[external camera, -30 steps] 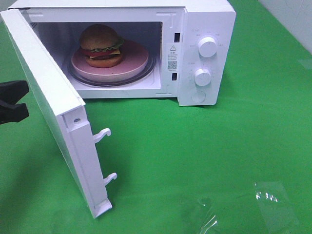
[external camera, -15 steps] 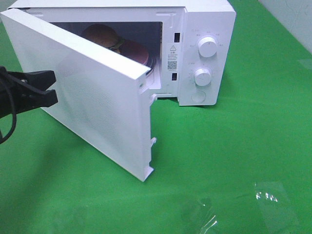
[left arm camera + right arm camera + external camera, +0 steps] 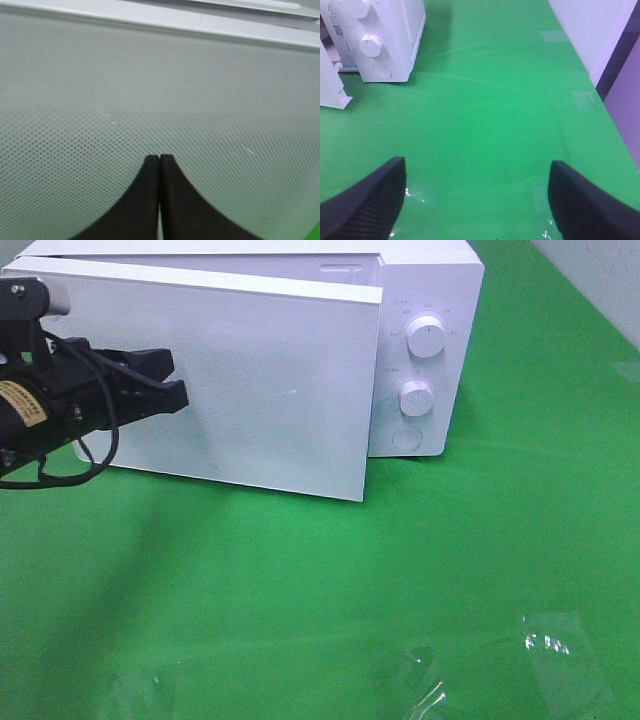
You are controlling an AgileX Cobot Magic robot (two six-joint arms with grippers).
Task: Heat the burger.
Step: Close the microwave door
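Left wrist view is showing the left tool, fingers pressed together, tips at the microwave door. Only the right wrist view is showing the right tool, spread wide over the green worktop. The door is hiding the burger everywhere.

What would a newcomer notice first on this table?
A white microwave stands at the back of the green cloth, its door swung almost shut. The black left gripper, jaws closed, sits with its tips against the door's front. The right gripper hangs open above the cloth, off to the right and in front of the microwave.
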